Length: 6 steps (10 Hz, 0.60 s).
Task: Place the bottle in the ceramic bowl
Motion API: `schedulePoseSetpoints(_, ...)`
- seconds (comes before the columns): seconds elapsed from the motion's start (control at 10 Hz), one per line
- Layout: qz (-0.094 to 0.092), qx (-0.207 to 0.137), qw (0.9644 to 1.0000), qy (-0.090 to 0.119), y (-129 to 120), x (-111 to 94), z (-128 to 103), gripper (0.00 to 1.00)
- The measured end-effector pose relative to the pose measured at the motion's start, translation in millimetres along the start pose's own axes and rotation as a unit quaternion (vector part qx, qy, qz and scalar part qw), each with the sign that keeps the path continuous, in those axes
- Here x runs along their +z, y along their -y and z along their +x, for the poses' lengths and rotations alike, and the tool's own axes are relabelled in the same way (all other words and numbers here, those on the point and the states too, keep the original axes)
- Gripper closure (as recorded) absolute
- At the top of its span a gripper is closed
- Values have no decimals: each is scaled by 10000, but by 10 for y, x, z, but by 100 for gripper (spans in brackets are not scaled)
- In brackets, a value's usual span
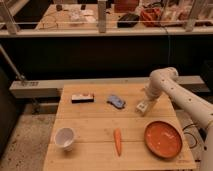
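The bottle (116,101), small and bluish, lies on its side on the wooden table (95,125), a little behind the middle. The ceramic bowl (65,138) is white and stands upright near the front left corner, with nothing showing inside. My gripper (143,107) hangs on the white arm (172,92) that reaches in from the right. It points down just above the table, about a hand's width right of the bottle and apart from it. It stands open with nothing in it.
A carrot (117,141) lies at the front middle. An orange plate (163,139) sits at the front right. A flat black and white packet (82,98) lies at the back left. A grey ledge (35,87) runs behind the table.
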Motion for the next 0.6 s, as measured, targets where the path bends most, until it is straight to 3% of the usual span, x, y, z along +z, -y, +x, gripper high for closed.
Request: schedulePoseSetpoints(0.6, -12, -54, 10000, 35, 4, 33, 26, 20)
